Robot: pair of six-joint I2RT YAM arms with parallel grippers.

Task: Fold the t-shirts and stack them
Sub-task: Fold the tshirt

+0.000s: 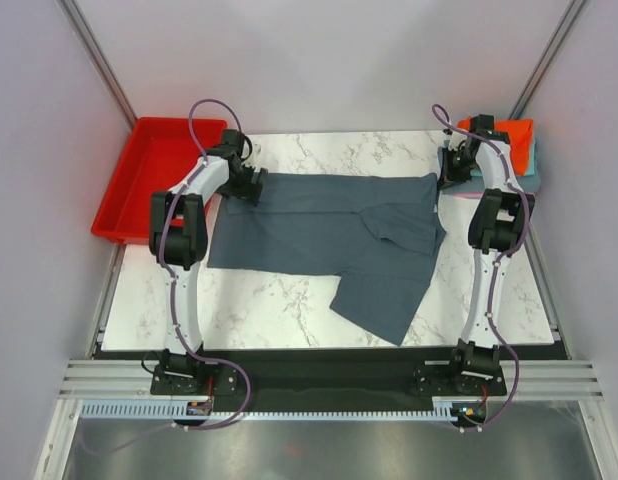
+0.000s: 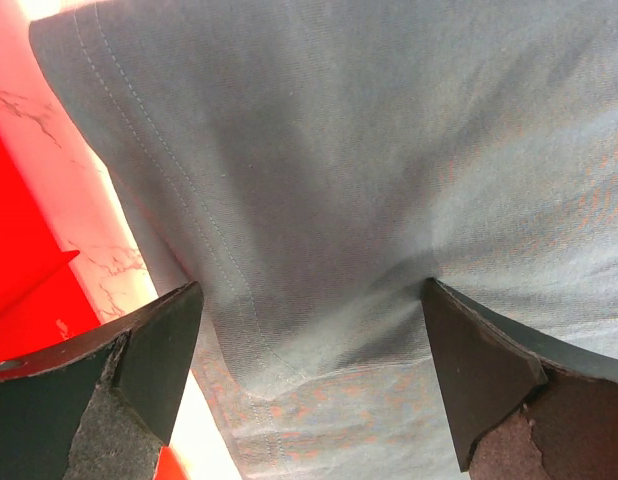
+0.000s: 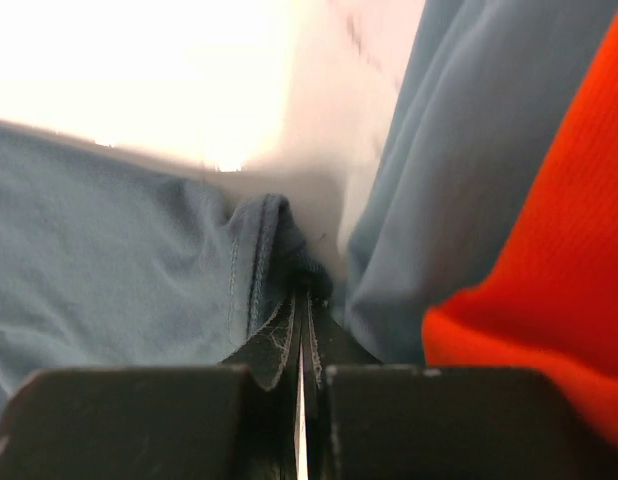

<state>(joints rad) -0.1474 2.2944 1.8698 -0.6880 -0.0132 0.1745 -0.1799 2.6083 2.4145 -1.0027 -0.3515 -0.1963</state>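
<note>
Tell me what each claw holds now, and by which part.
The right claw pinches the large slate blue-grey cloth t-shirt by the stitched hem at its far right corner. The open left claw holds nothing.

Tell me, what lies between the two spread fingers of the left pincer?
The hemmed edge of the blue-grey t-shirt lies there. The left pincer stands open over it, as the left wrist view shows.

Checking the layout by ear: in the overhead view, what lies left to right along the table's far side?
Red tray, left end effector, slate blue-grey t-shirt, right end effector, orange-red t-shirt.
</note>
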